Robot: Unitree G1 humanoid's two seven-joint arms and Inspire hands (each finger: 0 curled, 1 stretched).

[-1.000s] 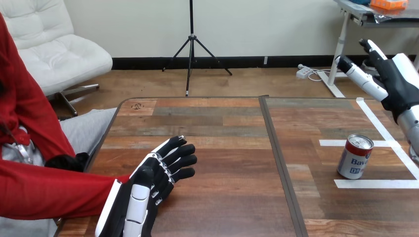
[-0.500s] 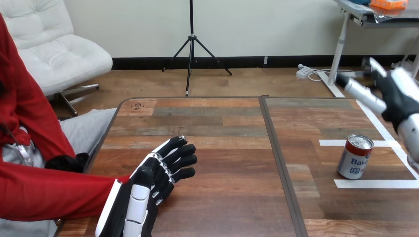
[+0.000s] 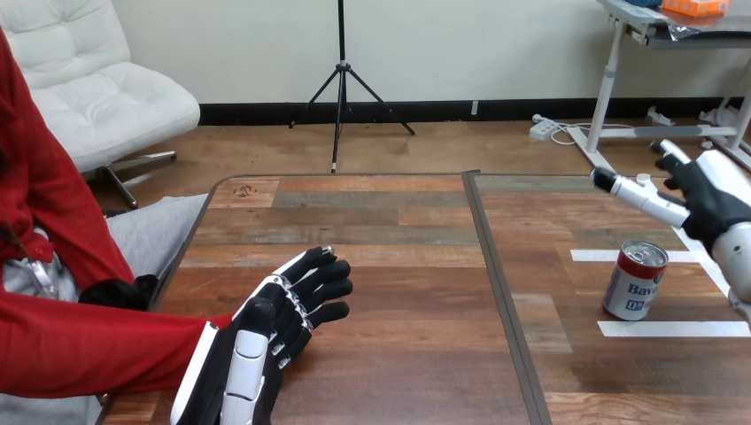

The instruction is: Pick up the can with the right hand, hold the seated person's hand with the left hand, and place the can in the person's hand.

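Note:
A red-and-white can (image 3: 635, 282) stands upright on the table's right part, inside a square of white tape (image 3: 673, 328). My right hand (image 3: 711, 202) hovers open just above and to the right of the can, its fingers (image 3: 639, 191) stretched out to the left, not touching it. At the lower left, my left hand (image 3: 241, 359) is held open above the table. Its black fingers stick out toward the table's middle. The person's red sleeve (image 3: 97, 345) comes in from the left edge.
The wooden table (image 3: 398, 266) has a dark seam (image 3: 496, 274) running front to back. The person sits at the left side, with one gloved hand (image 3: 120, 292) resting near their lap beyond the table's edge.
My right hand has come down and slightly left, from high at the right edge to just above the can. My left hand, the person's hand and the can have not moved.

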